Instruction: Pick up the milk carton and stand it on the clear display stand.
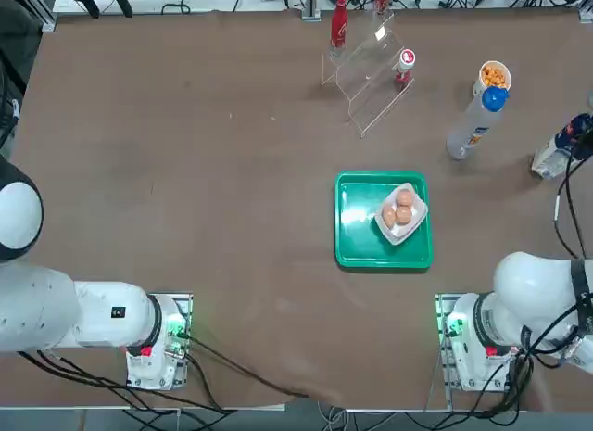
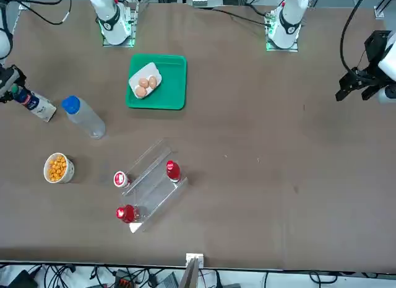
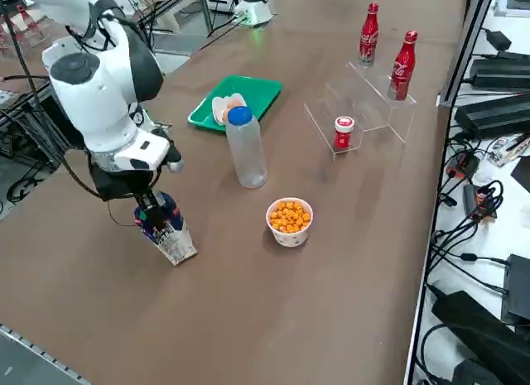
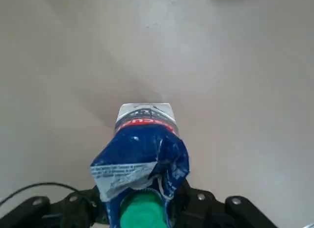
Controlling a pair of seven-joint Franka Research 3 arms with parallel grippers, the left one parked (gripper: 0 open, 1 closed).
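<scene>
A: Where is the small white carton with the crumpled dark blue top and green cap (image 3: 168,228)?

B: At the far right edge of the brown desk (image 1: 185,171), tilted, its white base touching the surface. From overhead it is half cut off by the picture's edge (image 1: 561,145); from the front it lies at the left rim (image 2: 34,104).

A: And the right hand (image 3: 151,207)?

B: Closed on the carton's blue upper part. The wrist camera shows the black fingers (image 4: 194,201) pressed against both sides of the carton (image 4: 142,159), though the fingertips themselves are hidden behind the crushed top. Whether the base bears weight or is only grazing the desk, I cannot tell.

A: The transparent stepped acrylic stand (image 1: 371,74)?

B: Well apart from the carton, toward the far side of the desk. Its edges glint but its steps are hard to trace in the front view (image 2: 151,189). Two slim red bottles (image 3: 368,33) stand on its upper tiers and a short red can with a white lid (image 3: 344,132) stands at its low end.

A: Between them?

B: A tall clear bottle with a blue cap (image 3: 245,149) and a white cup of orange snacks (image 3: 289,220), near each other. A green tray (image 1: 357,246) holds a white dish of three brown eggs (image 1: 400,211); in the side view the bottle hides part of that dish.
</scene>
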